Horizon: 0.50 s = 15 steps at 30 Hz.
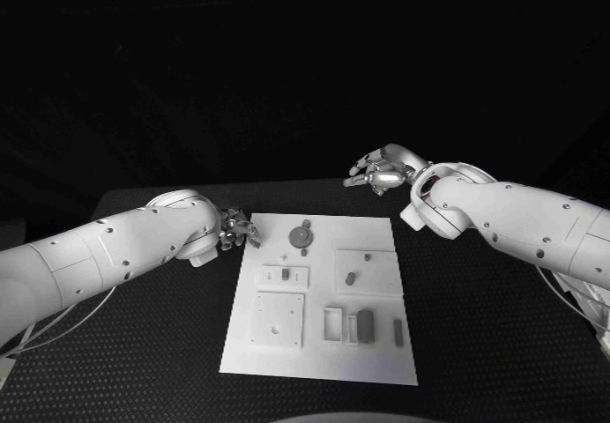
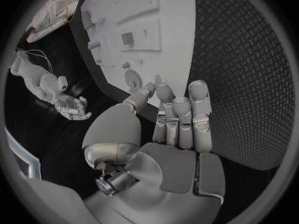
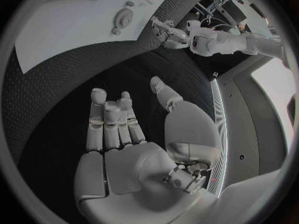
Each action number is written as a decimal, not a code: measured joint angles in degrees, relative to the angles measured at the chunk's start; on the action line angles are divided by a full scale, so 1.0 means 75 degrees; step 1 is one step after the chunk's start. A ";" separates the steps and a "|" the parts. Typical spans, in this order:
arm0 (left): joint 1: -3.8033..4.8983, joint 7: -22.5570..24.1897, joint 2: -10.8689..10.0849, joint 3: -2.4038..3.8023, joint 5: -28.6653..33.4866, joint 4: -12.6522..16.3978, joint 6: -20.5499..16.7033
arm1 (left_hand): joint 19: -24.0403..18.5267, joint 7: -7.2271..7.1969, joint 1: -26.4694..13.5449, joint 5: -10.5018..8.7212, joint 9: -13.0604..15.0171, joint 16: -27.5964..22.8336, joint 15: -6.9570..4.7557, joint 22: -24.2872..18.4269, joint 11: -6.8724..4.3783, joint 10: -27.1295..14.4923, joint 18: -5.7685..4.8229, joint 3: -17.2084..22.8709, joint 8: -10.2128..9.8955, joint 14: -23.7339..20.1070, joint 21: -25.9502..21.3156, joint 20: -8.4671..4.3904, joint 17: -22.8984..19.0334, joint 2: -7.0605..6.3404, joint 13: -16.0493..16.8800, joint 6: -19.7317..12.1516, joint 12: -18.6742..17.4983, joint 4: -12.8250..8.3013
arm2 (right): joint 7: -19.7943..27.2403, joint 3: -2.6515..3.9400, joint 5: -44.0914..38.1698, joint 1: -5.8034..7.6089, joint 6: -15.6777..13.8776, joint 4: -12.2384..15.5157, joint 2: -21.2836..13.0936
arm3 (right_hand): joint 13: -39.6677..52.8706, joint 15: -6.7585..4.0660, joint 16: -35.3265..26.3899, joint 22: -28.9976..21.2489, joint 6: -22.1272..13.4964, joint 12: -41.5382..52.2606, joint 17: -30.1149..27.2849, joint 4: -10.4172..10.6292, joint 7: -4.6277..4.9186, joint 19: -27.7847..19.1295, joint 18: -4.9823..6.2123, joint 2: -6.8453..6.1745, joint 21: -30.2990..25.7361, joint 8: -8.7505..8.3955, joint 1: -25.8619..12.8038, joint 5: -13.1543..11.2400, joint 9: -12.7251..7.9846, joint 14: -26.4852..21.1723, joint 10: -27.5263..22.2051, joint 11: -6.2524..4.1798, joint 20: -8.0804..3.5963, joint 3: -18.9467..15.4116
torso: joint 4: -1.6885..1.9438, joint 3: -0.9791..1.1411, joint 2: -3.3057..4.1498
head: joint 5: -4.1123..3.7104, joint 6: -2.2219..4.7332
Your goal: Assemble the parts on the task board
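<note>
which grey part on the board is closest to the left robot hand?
The round grey disc-shaped part near the far edge of the white task board. It lies closest to the left robot hand; the other, small blocky grey parts sit farther down the board.

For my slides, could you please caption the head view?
The left hand, nearly closed, and the right hand, open and empty, are beside the white task board with its grey parts.

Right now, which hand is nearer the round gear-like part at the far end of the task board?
Left. The left hand is low and nearly closed just off the board's far left corner, beside the round part. The right hand is open, raised beyond the task board, farther away.
</note>
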 measured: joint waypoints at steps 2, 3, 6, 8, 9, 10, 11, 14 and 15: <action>0.0022 -0.0075 -0.0152 0.0000 0.0133 0.0258 -0.0131 | 0.0000 0.0000 0.0000 0.0000 -0.0002 0.0000 0.0000 0.0000 -0.0001 0.0001 0.0000 0.0000 0.0000 0.0001 0.0000 0.0000 0.0000 0.0000 0.0000 0.0000 0.0000 0.0000 | 0.0000 0.0000 0.0000 0.0000 0.0000 -0.0009 0.0000 | -0.0004 0.0000 0.0000 0.0000 0.0012 0.0000 0.0000 0.0000 0.0013 0.0000 -0.0001 0.0000 0.0000 0.0000 0.0000 0.0000 0.0000 0.0000 0.0000 0.0000 0.0000 0.0000 | 0.0001 0.0003 -0.0002 | 0.0008 -0.0001; 0.0028 -0.0103 -0.0210 0.0000 0.0180 0.0368 -0.0186 | 0.0000 -0.0001 0.0000 0.0000 -0.0003 0.0000 0.0000 0.0000 -0.0002 0.0002 0.0000 0.0000 0.0000 0.0001 0.0000 0.0000 0.0000 0.0000 0.0000 0.0000 0.0000 0.0000 | 0.0000 0.0000 0.0000 0.0000 0.0000 -0.0011 -0.0002 | -0.0004 0.0000 0.0000 0.0000 0.0015 0.0000 0.0000 0.0000 0.0015 0.0000 -0.0002 0.0000 0.0000 0.0000 0.0000 0.0000 0.0000 0.0000 0.0000 0.0000 0.0000 0.0000 | 0.0001 0.0005 -0.0003 | 0.0013 -0.0002; 0.0031 -0.0194 -0.0383 -0.0003 0.0302 0.0740 -0.0383 | 0.0001 -0.0014 0.0000 0.0030 -0.0006 0.0000 0.0001 0.0000 0.0012 0.0017 0.0000 0.0000 0.0000 0.0002 0.0030 0.0000 0.0010 0.0000 0.0000 0.0011 0.0000 0.0000 | -0.0001 0.0000 0.0003 0.0000 0.0000 -0.0015 -0.0005 | -0.0004 0.0000 0.0000 0.0000 0.0024 0.0000 0.0000 0.0000 0.0025 0.0000 -0.0004 0.0000 0.0000 0.0000 0.0000 0.0000 0.0000 0.0000 0.0000 0.0000 0.0000 0.0000 | 0.0005 0.0009 -0.0005 | 0.0019 -0.0009; 0.0029 -0.0249 -0.0473 -0.0007 0.0361 0.0956 -0.0513 | 0.0001 -0.0027 0.0000 0.0045 -0.0006 0.0000 -0.0002 0.0000 0.0022 0.0031 -0.0001 0.0000 0.0000 0.0028 0.0031 0.0000 0.0010 0.0000 0.0000 0.0024 0.0000 0.0000 | -0.0001 0.0000 0.0004 0.0000 0.0000 -0.0015 -0.0008 | -0.0004 0.0000 0.0000 0.0000 0.0024 0.0000 0.0000 0.0000 0.0025 0.0000 -0.0005 0.0000 0.0000 0.0000 0.0000 0.0000 0.0000 0.0000 0.0000 0.0000 0.0000 0.0000 | 0.0007 0.0010 -0.0006 | 0.0023 -0.0015; 0.0028 -0.0272 -0.0510 -0.0010 0.0382 0.1046 -0.0570 | 0.0002 -0.0027 0.0000 0.0045 -0.0006 0.0000 -0.0003 -0.0001 0.0022 0.0032 0.0000 -0.0001 0.0000 0.0028 0.0031 0.0000 0.0010 0.0000 -0.0006 0.0024 0.0000 -0.0001 | -0.0002 0.0000 0.0004 0.0000 0.0000 -0.0015 -0.0011 | -0.0004 0.0000 0.0000 0.0000 0.0023 0.0000 0.0000 0.0000 0.0026 0.0000 -0.0005 0.0000 0.0000 0.0000 0.0000 0.0000 0.0000 0.0000 0.0000 0.0000 0.0000 0.0000 | 0.0007 0.0010 -0.0006 | 0.0023 -0.0019; 0.0027 -0.0293 -0.0537 -0.0016 0.0402 0.1120 -0.0624 | 0.0002 -0.0028 0.0000 0.0046 -0.0006 0.0000 -0.0003 -0.0001 0.0022 0.0032 -0.0001 -0.0001 0.0000 0.0029 0.0031 0.0000 0.0010 0.0000 -0.0009 0.0024 0.0000 -0.0001 | -0.0002 0.0000 0.0005 0.0000 0.0000 -0.0015 -0.0014 | -0.0004 0.0000 0.0000 0.0000 0.0023 0.0000 0.0000 0.0000 0.0026 0.0000 -0.0005 0.0000 0.0000 0.0000 0.0000 0.0000 0.0000 0.0000 0.0000 0.0000 0.0000 0.0000 | 0.0007 0.0010 -0.0006 | 0.0023 -0.0022; 0.0026 -0.0318 -0.0566 -0.0028 0.0424 0.1200 -0.0690 | 0.0002 -0.0028 0.0000 0.0046 -0.0006 0.0000 -0.0002 -0.0001 0.0021 0.0032 -0.0001 -0.0001 0.0000 0.0029 0.0031 0.0000 0.0010 0.0000 -0.0009 0.0024 0.0000 -0.0001 | -0.0002 0.0000 0.0005 0.0000 0.0000 -0.0014 -0.0021 | -0.0003 0.0000 0.0000 0.0000 0.0023 0.0000 0.0000 0.0000 0.0026 0.0000 -0.0006 0.0000 0.0000 0.0000 0.0000 0.0000 0.0000 0.0000 0.0000 0.0000 0.0000 0.0000 | 0.0008 0.0010 -0.0005 | 0.0023 -0.0023; 0.0021 -0.0370 -0.0646 -0.0093 0.0470 0.1418 -0.0854 | 0.0022 -0.0028 0.0000 0.0078 -0.0006 0.0000 -0.0003 -0.0001 0.0021 0.0032 -0.0001 -0.0001 0.0000 0.0031 0.0031 -0.0008 0.0017 0.0000 -0.0009 0.0024 0.0029 -0.0001 | -0.0003 0.0000 0.0006 0.0000 0.0000 -0.0012 -0.0035 | -0.0003 0.0000 0.0000 0.0000 0.0023 0.0000 -0.0006 0.0000 0.0026 0.0000 -0.0008 0.0000 0.0000 0.0000 0.0000 0.0000 0.0000 0.0000 0.0000 0.0000 0.0000 0.0000 | 0.0009 0.0007 -0.0005 | 0.0030 -0.0033; 0.0021 -0.0381 -0.0672 -0.0134 0.0478 0.1484 -0.0895 | 0.0028 -0.0028 0.0000 0.0079 -0.0006 0.0000 -0.0004 -0.0001 0.0021 0.0032 -0.0001 -0.0001 0.0000 0.0033 0.0030 -0.0002 0.0017 0.0000 -0.0009 0.0024 0.0030 -0.0001 | -0.0004 0.0000 0.0006 0.0000 0.0000 -0.0012 -0.0036 | -0.0003 0.0000 0.0000 0.0000 0.0023 0.0000 -0.0007 0.0000 0.0026 0.0000 -0.0009 0.0000 0.0000 0.0000 0.0000 0.0000 0.0000 0.0000 0.0000 0.0000 0.0000 0.0000 | 0.0010 0.0007 -0.0005 | 0.0031 -0.0036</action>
